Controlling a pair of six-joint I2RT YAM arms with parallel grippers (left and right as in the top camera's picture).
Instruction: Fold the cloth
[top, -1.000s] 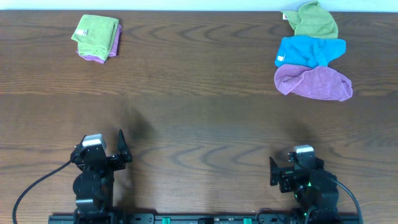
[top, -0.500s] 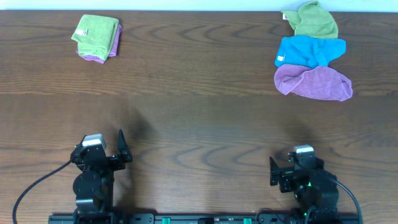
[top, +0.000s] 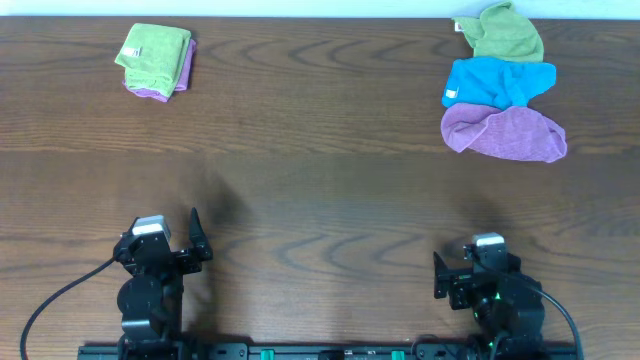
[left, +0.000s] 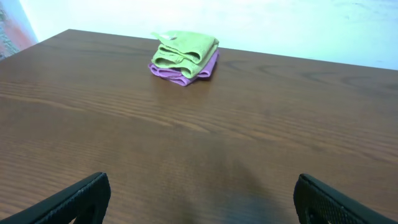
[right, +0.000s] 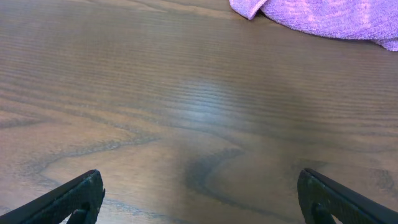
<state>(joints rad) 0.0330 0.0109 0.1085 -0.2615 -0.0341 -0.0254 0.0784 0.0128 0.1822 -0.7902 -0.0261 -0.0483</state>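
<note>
The left fingers are spread wide with nothing between them. The right fingers are likewise spread and empty. Both arms sit at the near edge of the counter, well apart from every cloth.

No change shows across the last second: arms, fingers and cloths hold the same positions in each overhead picture. Judgement: the task has not begun, and the first step, a reach to the cloth, remains to be made.

The cloth lies bunched at the far right of the counter, unfolded, directly ahead of the right arm. Its far edge touches a blue cloth, beyond which lies a green cloth. A folded green-on-purple stack rests at the far left.

Limits of view:
- The right wrist view shows only the near edge of the cloth; the rest is cut off at the top.
- The left wrist view does not show it.
- No tag can be made out on the cloth.
- It cannot be told whether the blue cloth overlaps it or only abuts it.
</note>
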